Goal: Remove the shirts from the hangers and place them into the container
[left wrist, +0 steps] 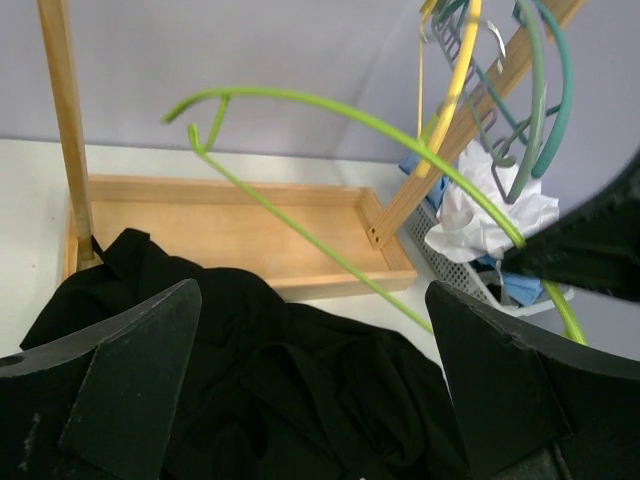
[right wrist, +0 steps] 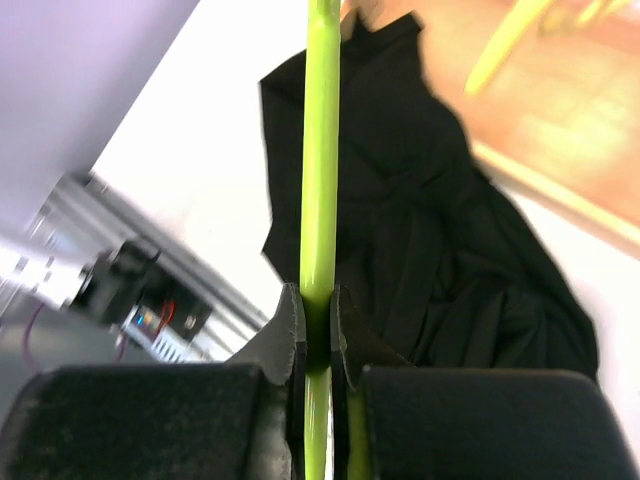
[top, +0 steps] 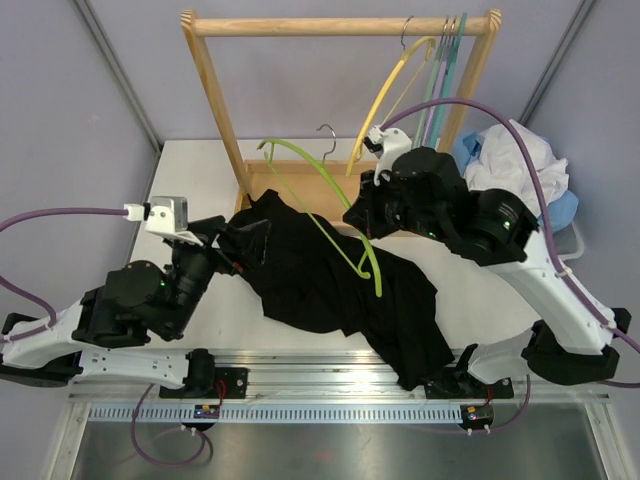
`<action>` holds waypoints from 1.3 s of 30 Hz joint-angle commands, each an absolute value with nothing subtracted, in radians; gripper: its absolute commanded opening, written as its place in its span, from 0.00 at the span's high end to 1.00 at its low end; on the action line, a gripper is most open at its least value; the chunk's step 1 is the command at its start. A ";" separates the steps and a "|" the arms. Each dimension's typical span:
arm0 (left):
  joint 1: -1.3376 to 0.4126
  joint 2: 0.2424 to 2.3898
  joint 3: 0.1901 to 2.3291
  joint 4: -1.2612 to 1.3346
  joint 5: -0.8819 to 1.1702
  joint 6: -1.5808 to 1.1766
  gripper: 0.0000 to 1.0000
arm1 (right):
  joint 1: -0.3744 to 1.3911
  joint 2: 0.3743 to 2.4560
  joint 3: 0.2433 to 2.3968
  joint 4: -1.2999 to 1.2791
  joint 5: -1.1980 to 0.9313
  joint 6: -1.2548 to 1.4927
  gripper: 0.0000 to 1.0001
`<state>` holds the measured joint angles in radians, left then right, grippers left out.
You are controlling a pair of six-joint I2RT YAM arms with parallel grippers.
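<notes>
The black shirt point(top: 330, 285) lies crumpled on the table, off its hanger. My right gripper point(top: 364, 232) is shut on the lime green hanger point(top: 318, 212) and holds it above the shirt; in the right wrist view the pads point(right wrist: 293, 320) pinch the green bar point(right wrist: 321, 150) over the black shirt point(right wrist: 430, 230). My left gripper point(top: 257, 241) stands open high above the table, nothing between its fingers point(left wrist: 140, 350). The white shirt point(top: 520, 160) sits in the container point(top: 573, 238) at the right, also seen in the left wrist view point(left wrist: 450, 262).
The wooden rack point(top: 340, 25) stands at the back with its base tray point(top: 300, 185). Yellow, pale green, lilac and teal hangers point(top: 440, 60) hang bare at its right end. A light blue garment point(top: 565, 208) lies in the container. A metal rail point(top: 340, 365) runs along the near edge.
</notes>
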<state>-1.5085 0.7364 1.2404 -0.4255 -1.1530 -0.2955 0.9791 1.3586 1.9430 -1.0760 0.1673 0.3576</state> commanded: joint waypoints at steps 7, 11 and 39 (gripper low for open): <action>-1.529 0.744 1.192 -0.635 -1.184 -0.547 0.01 | 0.986 1.564 2.302 -1.015 0.486 0.279 1.00; -1.531 0.709 1.177 -0.696 -1.181 -0.604 0.01 | 0.986 1.690 2.497 -1.071 0.612 0.242 1.00; -1.536 0.686 1.134 -0.719 -1.155 -0.667 0.01 | 0.796 1.784 2.524 -0.905 0.552 0.169 1.00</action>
<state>-1.5307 0.6762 1.1358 -0.7753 -1.1435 -0.6559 0.8028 1.8782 2.5446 -1.0500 0.5552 0.1787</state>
